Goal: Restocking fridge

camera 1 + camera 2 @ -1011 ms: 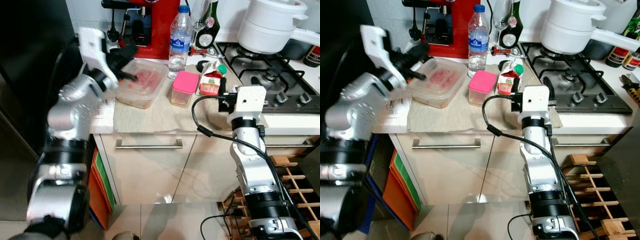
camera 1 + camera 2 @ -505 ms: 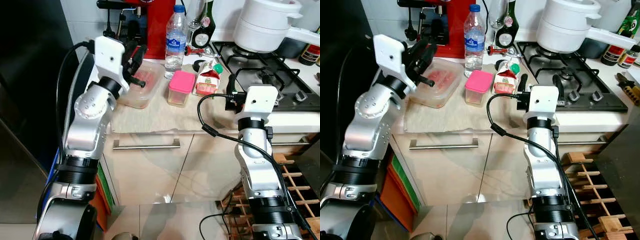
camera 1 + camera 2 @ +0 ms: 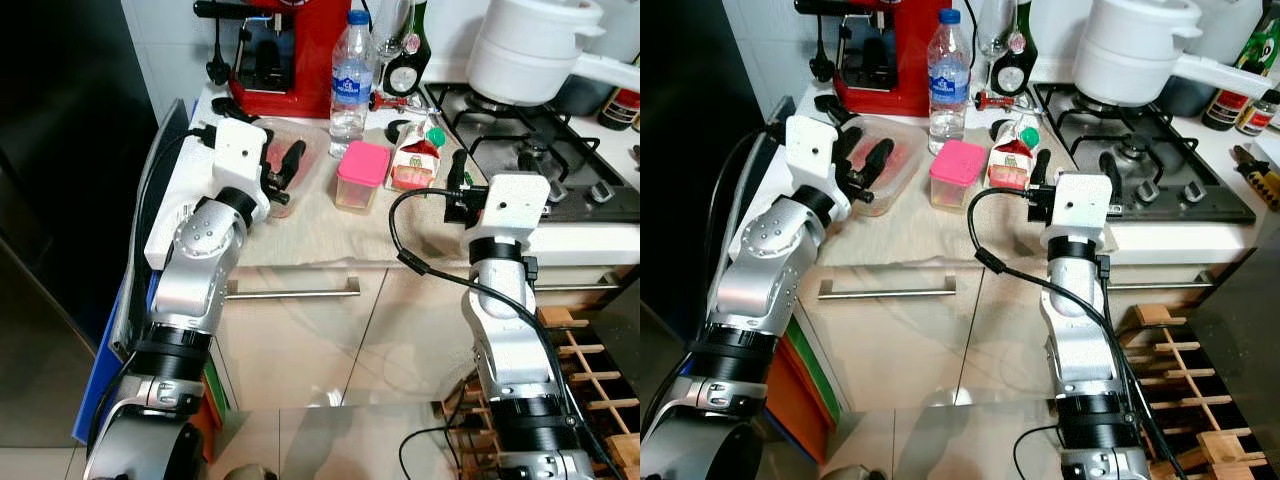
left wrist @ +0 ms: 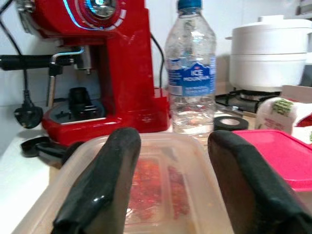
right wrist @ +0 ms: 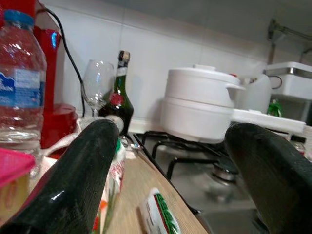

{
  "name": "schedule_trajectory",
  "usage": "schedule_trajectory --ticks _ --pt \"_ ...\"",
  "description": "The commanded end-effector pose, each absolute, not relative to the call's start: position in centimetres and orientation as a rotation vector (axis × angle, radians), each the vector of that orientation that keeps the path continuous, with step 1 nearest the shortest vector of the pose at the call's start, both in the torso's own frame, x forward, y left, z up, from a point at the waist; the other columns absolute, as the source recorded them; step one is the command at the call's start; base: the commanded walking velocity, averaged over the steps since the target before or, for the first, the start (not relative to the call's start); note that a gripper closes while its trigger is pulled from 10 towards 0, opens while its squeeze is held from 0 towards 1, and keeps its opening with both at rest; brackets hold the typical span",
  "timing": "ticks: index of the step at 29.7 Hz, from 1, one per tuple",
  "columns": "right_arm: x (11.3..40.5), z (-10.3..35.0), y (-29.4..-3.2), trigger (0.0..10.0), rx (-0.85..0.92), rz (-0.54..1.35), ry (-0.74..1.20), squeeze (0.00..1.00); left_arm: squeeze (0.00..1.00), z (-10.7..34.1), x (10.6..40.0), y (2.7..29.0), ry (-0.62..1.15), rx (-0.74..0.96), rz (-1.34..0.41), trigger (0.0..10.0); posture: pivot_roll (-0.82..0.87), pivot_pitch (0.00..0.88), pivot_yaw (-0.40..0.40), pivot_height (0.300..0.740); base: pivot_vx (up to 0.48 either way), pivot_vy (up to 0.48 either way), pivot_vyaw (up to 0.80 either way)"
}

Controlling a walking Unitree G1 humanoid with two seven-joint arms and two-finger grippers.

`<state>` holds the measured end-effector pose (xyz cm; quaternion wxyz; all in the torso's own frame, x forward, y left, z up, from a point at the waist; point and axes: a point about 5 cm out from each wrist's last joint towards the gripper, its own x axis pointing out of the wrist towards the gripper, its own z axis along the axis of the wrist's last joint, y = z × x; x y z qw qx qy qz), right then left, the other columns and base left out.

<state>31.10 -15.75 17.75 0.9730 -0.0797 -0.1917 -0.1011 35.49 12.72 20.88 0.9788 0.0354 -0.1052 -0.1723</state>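
The left gripper (image 3: 290, 162) has dropped lower over the clear meat container (image 4: 156, 195) — fingers spread, grasp likely next — while the right gripper (image 3: 1041, 170) waits spread near the tabletop (image 3: 330, 235) edge.

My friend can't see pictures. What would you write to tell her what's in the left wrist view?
The left claw hangs open over a clear plastic container with red food inside. Behind it on the counter stand a red coffee machine and a water bottle, with a pink lid beside the container and a white pot on the stove further back.
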Motion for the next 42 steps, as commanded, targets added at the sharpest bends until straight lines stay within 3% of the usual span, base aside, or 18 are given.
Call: schedule_trajectory --ticks 1,11,12,24,42 --pt "30.9 18.1 -16.0 10.0 -0.163 -0.226 -0.406 0.00 1.00 20.9 35.7 13.0 -0.206 0.071 -0.329 10.0 0.09 0.000 -0.006 0.740 0.000 0.000 0.00" --pt "30.8 17.6 -16.1 10.0 -0.160 -0.233 -0.389 0.00 1.00 20.5 35.7 13.0 -0.194 0.039 -0.352 10.0 0.09 0.000 -0.004 0.740 0.000 0.000 0.00" --pt "30.8 17.6 -16.0 10.0 -0.160 -0.230 -0.387 0.00 0.00 20.7 35.7 12.9 -0.197 0.049 -0.363 10.0 0.09 0.000 -0.004 0.740 0.000 0.000 0.00" --pt "30.8 17.1 -15.7 10.0 -0.161 -0.214 -0.369 0.00 0.00 20.7 35.9 13.1 -0.189 0.003 -0.332 10.0 0.09 0.000 -0.001 0.740 -0.419 0.000 0.00" --pt "30.7 16.8 -15.5 10.0 -0.166 -0.204 -0.352 0.00 0.00 21.2 36.0 13.0 -0.217 -0.008 -0.331 10.0 0.08 0.000 0.005 0.740 0.000 0.000 0.00"
